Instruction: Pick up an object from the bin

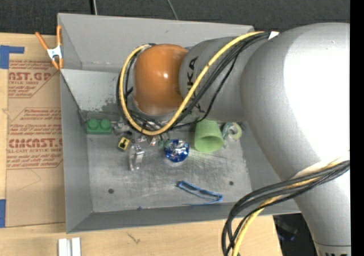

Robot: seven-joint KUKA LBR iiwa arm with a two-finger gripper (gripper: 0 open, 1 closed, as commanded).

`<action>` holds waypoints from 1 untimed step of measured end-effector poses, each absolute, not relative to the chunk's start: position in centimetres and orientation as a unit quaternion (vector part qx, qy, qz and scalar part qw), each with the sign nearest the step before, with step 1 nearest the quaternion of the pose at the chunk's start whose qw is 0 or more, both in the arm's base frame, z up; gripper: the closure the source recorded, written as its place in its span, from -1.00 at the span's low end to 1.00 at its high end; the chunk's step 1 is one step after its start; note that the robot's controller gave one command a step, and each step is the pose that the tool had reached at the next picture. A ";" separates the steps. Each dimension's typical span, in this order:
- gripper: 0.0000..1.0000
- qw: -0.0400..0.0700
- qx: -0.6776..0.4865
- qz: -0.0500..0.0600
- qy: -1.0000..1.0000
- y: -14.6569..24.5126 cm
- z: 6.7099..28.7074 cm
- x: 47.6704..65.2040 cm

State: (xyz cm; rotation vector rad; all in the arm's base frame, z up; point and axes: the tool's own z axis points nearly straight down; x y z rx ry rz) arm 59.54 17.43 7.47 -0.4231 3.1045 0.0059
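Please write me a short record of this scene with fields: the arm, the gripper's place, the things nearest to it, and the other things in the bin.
container: grey metal bin
arm: enters from the right, its orange cover above the bin's back part
gripper: low over the floor, left of the middle
nearest things: small yellow and black piece; blue and white ball
other things: green brick by the left wall; green cylinder right of the ball; thin blue strip near the front
held thing: cannot tell
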 end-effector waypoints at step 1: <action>-1.00 0.002 -0.184 0.000 0.983 16.4 10.1 58.6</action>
